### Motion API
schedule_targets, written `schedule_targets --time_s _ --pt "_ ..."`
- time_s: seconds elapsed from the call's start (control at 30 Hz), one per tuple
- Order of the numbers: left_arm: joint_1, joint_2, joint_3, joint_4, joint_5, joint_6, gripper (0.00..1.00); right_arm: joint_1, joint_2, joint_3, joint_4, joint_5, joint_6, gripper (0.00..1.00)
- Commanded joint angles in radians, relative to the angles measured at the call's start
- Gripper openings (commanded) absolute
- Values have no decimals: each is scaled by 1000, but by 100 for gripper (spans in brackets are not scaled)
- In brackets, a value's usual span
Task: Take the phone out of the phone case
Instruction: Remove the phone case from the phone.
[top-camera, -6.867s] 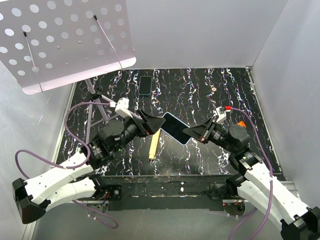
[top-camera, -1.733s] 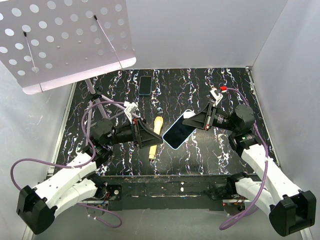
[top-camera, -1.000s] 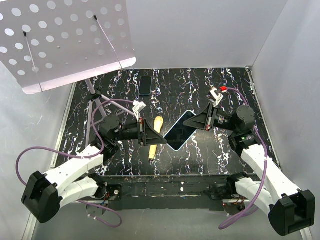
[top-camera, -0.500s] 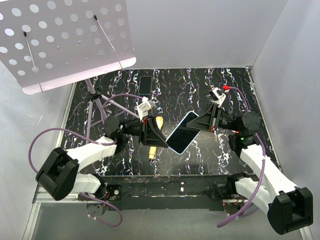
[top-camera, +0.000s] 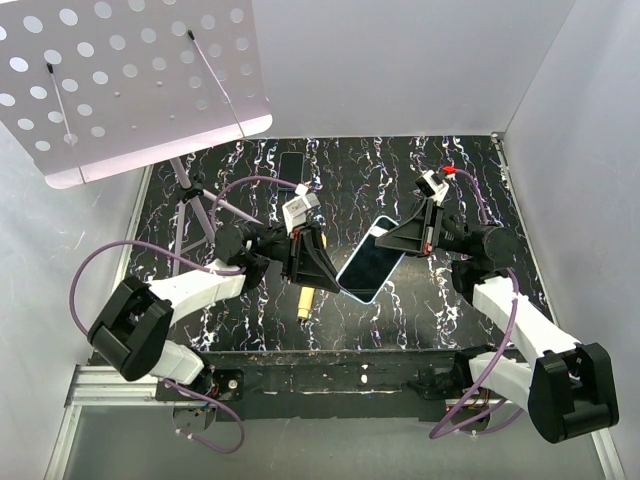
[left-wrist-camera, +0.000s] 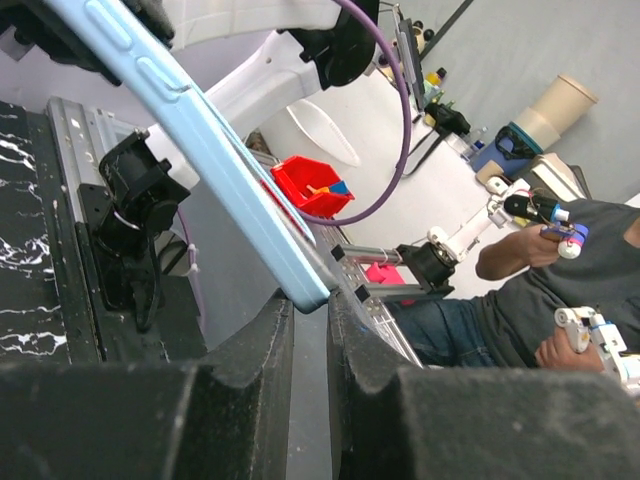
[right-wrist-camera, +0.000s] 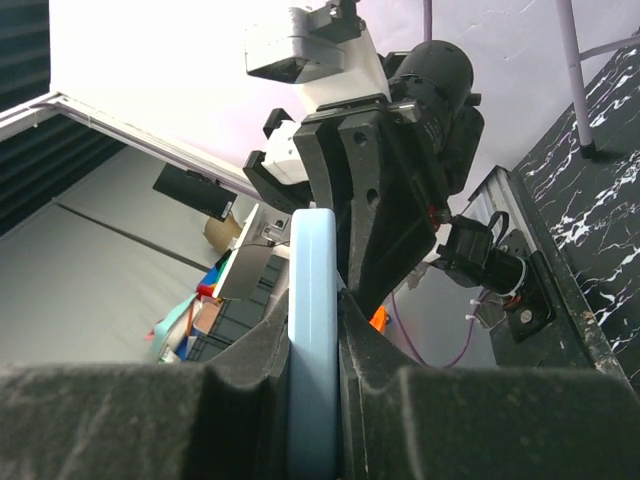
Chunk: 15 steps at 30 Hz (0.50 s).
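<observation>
Reaching in from the near-left corner, the left arm is raised and stretched over the black marbled table (top-camera: 455, 175). Its forearm runs almost level and its wrist is turned toward the middle. The left gripper (top-camera: 334, 279) meets the lower left corner of the phone case (top-camera: 381, 223). In the left wrist view its fingers (left-wrist-camera: 250, 350) stand close together with only a narrow slit between them. The light blue edge of the case (left-wrist-camera: 200, 140) runs down from the upper left and ends right at that slit, so the fingertips nip just the corner.

The right arm comes up from the near-right corner, bends at the elbow and points back toward the left arm, its wrist raised off the table. The right gripper (top-camera: 393, 240) closes on the upper right end of the case. In the right wrist view the pale blue edge (right-wrist-camera: 313, 340) stands upright, squeezed between the two fingers (right-wrist-camera: 365, 340), with the left gripper facing it from beyond.

The phone (top-camera: 368, 262) sits in its case, dark screen up. It is held in the air between the two grippers and tilted, its far end higher. On the table just beside the left gripper lies a yellow stick-like object (top-camera: 304, 304), partly hidden. A second dark phone (top-camera: 291, 160) lies well apart near the back wall. A perforated music-stand plate (top-camera: 130, 80) hangs over the far left corner.
</observation>
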Motion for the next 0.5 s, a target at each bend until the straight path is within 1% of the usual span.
schedule_targets --time_s 0.0,0.07,0.2,0.27,0.33,0.4,0.43,0.47 --pt "14 116 24 -44 -97 72 0 55 -58 47 323 62 303 1" --pt "12 133 38 -57 -96 69 0 55 -72 55 300 56 284 1" --pt "15 159 41 -126 -136 102 0 57 -73 87 312 57 318 1" --pt "14 168 41 -191 -169 127 0 57 -84 93 257 51 286 1" --pt "15 170 40 -215 -209 124 0 57 -96 93 190 60 232 1" --pt "12 144 15 -284 -298 127 0 57 -105 91 150 95 174 1" --pt "7 119 -3 -303 -359 125 0 57 -116 91 107 115 130 1" --pt "0 93 -37 -306 -414 115 0 57 -137 90 29 132 56 1"
